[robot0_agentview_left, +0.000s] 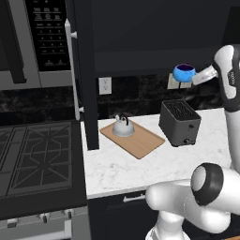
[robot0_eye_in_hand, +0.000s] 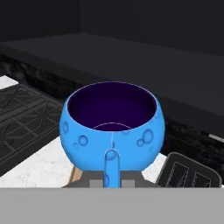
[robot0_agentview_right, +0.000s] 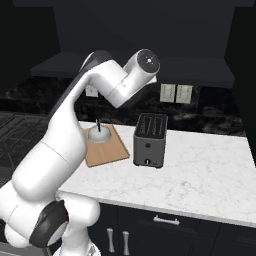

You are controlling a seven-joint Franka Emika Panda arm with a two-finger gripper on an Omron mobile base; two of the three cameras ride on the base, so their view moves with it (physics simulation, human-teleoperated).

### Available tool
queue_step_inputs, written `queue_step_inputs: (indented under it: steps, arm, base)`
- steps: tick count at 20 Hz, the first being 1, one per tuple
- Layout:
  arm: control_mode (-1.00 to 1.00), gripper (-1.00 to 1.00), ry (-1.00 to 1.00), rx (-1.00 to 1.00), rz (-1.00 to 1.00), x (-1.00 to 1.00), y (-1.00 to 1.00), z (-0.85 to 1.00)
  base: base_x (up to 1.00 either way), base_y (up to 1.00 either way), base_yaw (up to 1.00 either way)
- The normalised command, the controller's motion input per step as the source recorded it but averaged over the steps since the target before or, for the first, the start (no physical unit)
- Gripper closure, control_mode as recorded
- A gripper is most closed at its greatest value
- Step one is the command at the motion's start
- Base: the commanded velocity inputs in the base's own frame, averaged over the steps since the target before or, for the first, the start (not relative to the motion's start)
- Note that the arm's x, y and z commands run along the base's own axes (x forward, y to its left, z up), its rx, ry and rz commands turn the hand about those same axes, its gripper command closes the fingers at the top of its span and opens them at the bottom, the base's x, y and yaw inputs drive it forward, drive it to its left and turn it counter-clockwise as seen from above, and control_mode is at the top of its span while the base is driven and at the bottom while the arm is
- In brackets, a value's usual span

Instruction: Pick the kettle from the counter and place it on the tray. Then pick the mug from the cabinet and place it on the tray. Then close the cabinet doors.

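The bright blue mug (robot0_agentview_left: 183, 73) (robot0_eye_in_hand: 112, 127) hangs in the air in front of the dark cabinet (robot0_agentview_left: 154, 33), above the toaster. My gripper (robot0_agentview_left: 196, 77) (robot0_eye_in_hand: 112, 180) is shut on its handle, coming in from the right. The silver-grey kettle (robot0_agentview_left: 123, 127) (robot0_agentview_right: 98, 134) stands upright on the far left part of the wooden tray (robot0_agentview_left: 140, 140) (robot0_agentview_right: 107, 151), which lies on the white marble counter (robot0_agentview_left: 140, 171) (robot0_agentview_right: 200, 170). One cabinet door (robot0_agentview_left: 86, 93) stands open at the left, edge-on over the counter's left end.
A black toaster (robot0_agentview_left: 180, 123) (robot0_agentview_right: 150, 140) stands right of the tray, under the mug. A black stovetop (robot0_agentview_left: 37, 159) lies left of the counter with a microwave (robot0_agentview_left: 37, 42) above it. Wall outlets (robot0_agentview_right: 176, 93) sit on the dark backsplash.
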Motion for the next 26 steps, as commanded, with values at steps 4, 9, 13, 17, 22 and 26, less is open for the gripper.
queue_step_inputs:
  steps: [4,9,13,17,22,26]
  arm:
    - [-1.00,1.00,0.00,-0.13,0.07,-0.99,0.72,-0.66]
    - [-1.00,1.00,0.12,-0.09,0.00,-0.64,0.67,-0.95]
    - [-1.00,1.00,0.36,-0.08,-0.02,0.08,0.63,-1.00]
    - [-1.00,1.00,0.44,0.00,-0.05,0.52,0.52,-0.98]
    - [-1.00,1.00,0.32,0.08,-0.03,0.82,0.20,-0.73]
    - [-1.00,1.00,0.23,0.11,0.00,0.83,0.00,-0.47]
  base:
    - [0.00,0.00,0.00]
    - [0.00,0.00,0.00]
    - [0.00,0.00,0.00]
    - [0.00,0.00,0.00]
    - [0.00,0.00,0.00]
    - [0.00,0.00,0.00]
